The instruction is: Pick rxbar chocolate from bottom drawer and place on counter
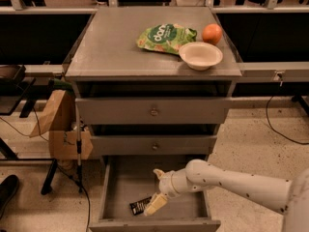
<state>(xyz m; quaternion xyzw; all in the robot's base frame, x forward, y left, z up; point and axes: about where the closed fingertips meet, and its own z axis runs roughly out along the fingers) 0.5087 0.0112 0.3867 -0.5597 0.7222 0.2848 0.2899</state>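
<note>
The rxbar chocolate lay flat on the grey floor of the open bottom drawer, near its front edge and left of centre. The end effector was inside the same drawer, just to the right of the bar, its cream tip angled down and left until it met or nearly met the bar's right end. The end effector was fully apart, not clamped on the bar.

The white arm entered from the lower right, ran nearly level over the drawer's right wall, and bent at the wrist so the end effector pointed down toward the drawer front.

Above, the two upper drawers with round knobs were closed. On the counter sat a green snack bag, a cream bowl just in front of it to the right, and an orange fruit behind the bowl. A brown paper bag and a cardboard box stood to the left of the cabinet on a speckled floor, where a black cable trailed on the right.
</note>
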